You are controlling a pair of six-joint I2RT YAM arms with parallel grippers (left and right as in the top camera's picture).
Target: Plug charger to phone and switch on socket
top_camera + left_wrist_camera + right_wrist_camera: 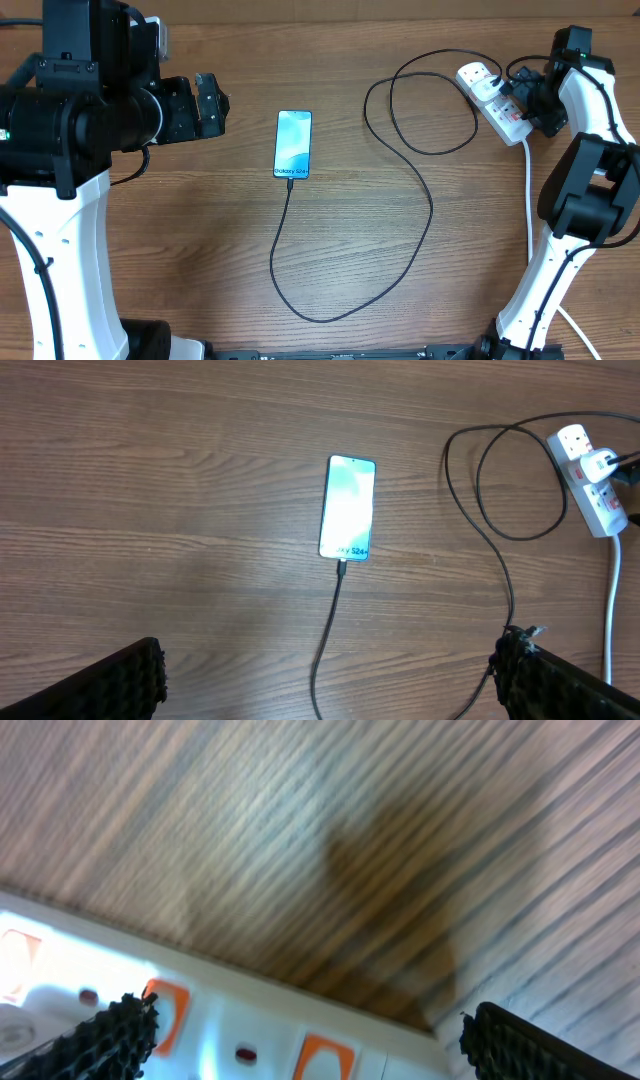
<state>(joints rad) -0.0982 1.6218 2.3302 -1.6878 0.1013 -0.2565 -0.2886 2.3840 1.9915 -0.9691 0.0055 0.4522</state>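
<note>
The phone [293, 144] lies face up mid-table with its light blue screen lit; the left wrist view shows the phone [347, 508] too. The charger [431, 210], a thin black cable, meets the phone's near short edge, loops across the table and runs up to the white socket [490, 100] at the far right. My left gripper [210, 105] hovers open to the left of the phone, nothing between its fingers [110, 685]. My right gripper [530, 100] is open just above the socket [250, 1020], whose orange-red switches [320, 1055] lie between its fingers [100, 1045].
The socket's thick white cord [528, 200] runs down the right side past the right arm's base [560, 250]. The left arm's white column [60, 250] stands at the left edge. The charger's wide loop [510, 590] covers the table's middle right.
</note>
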